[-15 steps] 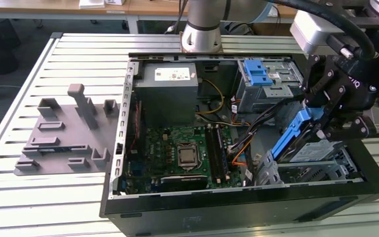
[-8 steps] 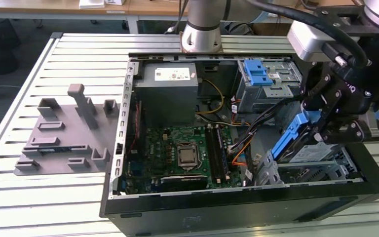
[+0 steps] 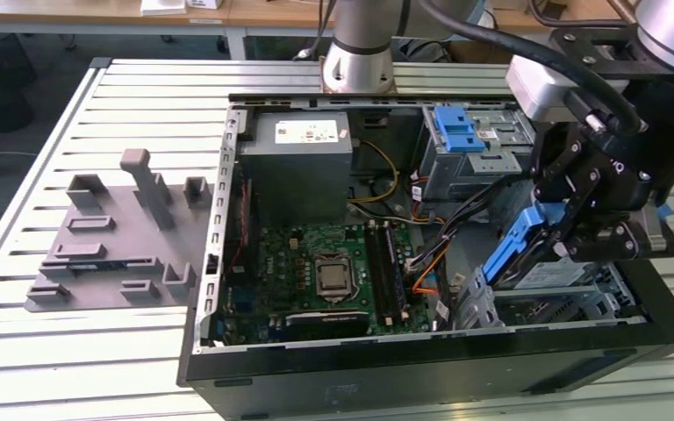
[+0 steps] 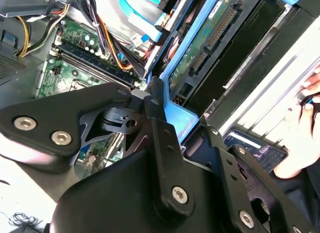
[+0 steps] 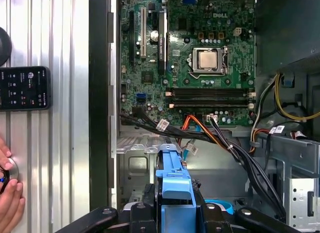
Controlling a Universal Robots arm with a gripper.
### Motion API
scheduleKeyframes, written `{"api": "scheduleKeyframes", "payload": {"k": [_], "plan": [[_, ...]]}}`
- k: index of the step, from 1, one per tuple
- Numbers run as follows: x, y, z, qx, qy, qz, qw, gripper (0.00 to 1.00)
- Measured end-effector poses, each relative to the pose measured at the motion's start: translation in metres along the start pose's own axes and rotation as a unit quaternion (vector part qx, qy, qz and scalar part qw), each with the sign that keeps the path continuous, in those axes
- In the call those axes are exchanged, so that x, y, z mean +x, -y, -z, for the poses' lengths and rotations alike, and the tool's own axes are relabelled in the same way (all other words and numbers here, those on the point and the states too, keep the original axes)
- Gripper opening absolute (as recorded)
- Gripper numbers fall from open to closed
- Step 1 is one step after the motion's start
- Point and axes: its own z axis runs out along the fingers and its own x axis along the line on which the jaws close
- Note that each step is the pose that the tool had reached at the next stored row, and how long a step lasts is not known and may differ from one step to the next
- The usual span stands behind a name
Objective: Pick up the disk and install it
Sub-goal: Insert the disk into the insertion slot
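The disk (image 3: 522, 254), silver metal in a blue plastic bracket, hangs tilted on edge over the drive bay (image 3: 560, 303) at the exterior view's right end of the open computer case (image 3: 431, 368). My gripper (image 3: 589, 232) is shut on it from above. In the first wrist view the disk's blue bracket (image 5: 175, 193) sits clamped between the black fingers (image 5: 142, 213), above the bay's metal floor (image 5: 135, 163). The second wrist view catches the bracket (image 4: 180, 118) and the disk's green circuit board (image 4: 200, 48) beyond the gripper's linkage.
Inside the case lie the motherboard (image 3: 326, 272), a grey power-supply box (image 3: 302, 145), a silver cage with a blue latch (image 3: 466, 140) and loose cables (image 5: 235, 148) close to the bay. A grey fixture (image 3: 115, 237) rests on the table. A person's hand (image 5: 10, 193) and a black device (image 5: 25, 88) sit beside the case.
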Motion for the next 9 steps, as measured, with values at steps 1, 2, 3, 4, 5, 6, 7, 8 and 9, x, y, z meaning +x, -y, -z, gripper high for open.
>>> {"api": "scheduleKeyframes", "payload": {"k": [1, 2, 3, 4, 5, 6, 7, 8, 9], "plan": [[0.0, 0.0, -0.0007, 0.0, 0.0, 0.0, 1.0, 0.36], [0.0, 0.0, -0.0014, 0.0, 0.0, 0.0, 1.0, 0.36], [0.0, 0.0, -0.002, 0.0, 0.0, 0.0, 1.0, 0.36], [0.0001, 0.0, -0.0026, 0.0, 0.0, 0.0, 1.0, 0.36], [0.0001, 0.0, -0.0032, 0.0, -0.0001, 0.0, 1.0, 0.36], [0.0001, 0.0, -0.0037, 0.0, 0.0, 0.0, 1.0, 0.36], [0.0001, 0.0, -0.0043, 0.0, 0.0, 0.0, 1.0, 0.36], [0.0001, 0.0, -0.0048, 0.0, 0.0, 0.0, 1.0, 0.36], [0.0001, 0.0, -0.0053, 0.0, 0.0, 0.0, 1.0, 0.36]]}}
